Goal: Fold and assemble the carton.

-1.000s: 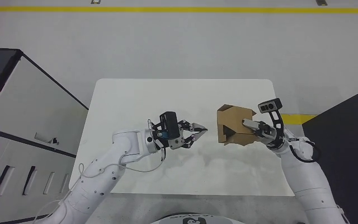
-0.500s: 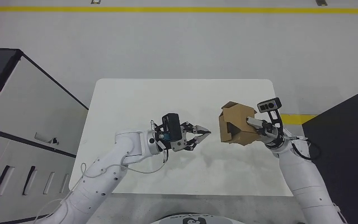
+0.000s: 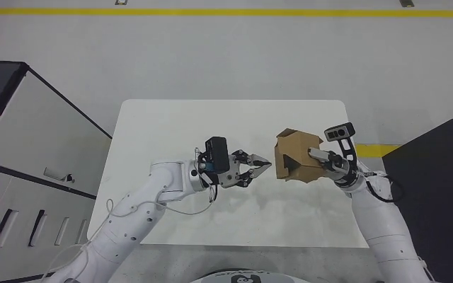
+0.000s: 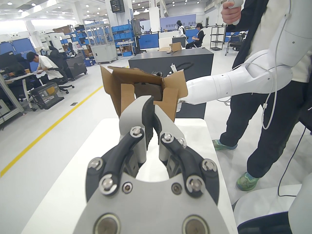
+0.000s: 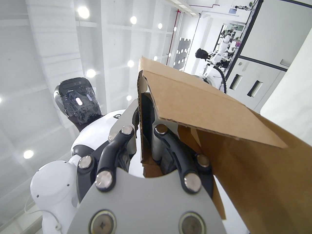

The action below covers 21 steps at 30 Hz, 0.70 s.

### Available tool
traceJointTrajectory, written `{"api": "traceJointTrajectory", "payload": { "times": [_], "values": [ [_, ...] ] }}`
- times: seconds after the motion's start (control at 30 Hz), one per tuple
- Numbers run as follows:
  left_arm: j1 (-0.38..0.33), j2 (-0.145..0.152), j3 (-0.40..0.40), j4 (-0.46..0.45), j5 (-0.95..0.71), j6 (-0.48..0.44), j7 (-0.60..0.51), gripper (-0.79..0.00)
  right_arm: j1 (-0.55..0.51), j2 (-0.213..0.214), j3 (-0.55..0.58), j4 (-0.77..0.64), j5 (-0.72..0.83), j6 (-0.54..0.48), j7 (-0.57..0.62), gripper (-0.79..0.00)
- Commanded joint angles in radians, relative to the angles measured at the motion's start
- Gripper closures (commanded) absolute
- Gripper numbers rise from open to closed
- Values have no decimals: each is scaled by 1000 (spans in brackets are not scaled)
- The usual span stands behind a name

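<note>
A brown cardboard carton (image 3: 294, 152) hangs well above the right half of the white table (image 3: 177, 127), flaps loose and its open side facing the table's middle. My right gripper (image 3: 312, 153) is shut on the carton's right wall. In the right wrist view its fingers clamp a cardboard edge (image 5: 142, 108), and a flap (image 5: 214, 113) hangs over them. My left gripper (image 3: 267, 165) is shut with nothing in it. Its tips stand a short way left of the carton, level with its open side (image 4: 143, 80), and they meet in the left wrist view (image 4: 149, 99).
A dark cabinet (image 3: 28, 120) with white doors stands off the table's left edge, and a dark block (image 3: 425, 170) sits to the right of it. The table's left half and far strip are bare.
My left gripper has slid right, closing most of the gap to the carton. The right gripper has turned the carton a little while keeping its hold.
</note>
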<state>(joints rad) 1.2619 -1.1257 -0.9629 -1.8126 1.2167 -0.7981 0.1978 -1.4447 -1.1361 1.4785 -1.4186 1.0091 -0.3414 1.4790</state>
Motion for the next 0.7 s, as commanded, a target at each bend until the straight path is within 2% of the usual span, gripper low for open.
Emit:
{"api": "traceJointTrajectory", "payload": {
  "times": [0.0, 0.3, 0.67],
  "values": [
    [-7, -3, 15, 5, 1, -3, -6, 0, 1, -4, -1, -1, -14, -2, -2, 0],
    [-47, -19, 71, 30, 17, 17, -33, 0, -2, -20, -1, -12, -37, 4, 4, 0],
    [-71, -30, 93, 53, 20, 19, -30, 0, -9, -37, 11, -10, -28, 23, 23, 0]
  ]
}}
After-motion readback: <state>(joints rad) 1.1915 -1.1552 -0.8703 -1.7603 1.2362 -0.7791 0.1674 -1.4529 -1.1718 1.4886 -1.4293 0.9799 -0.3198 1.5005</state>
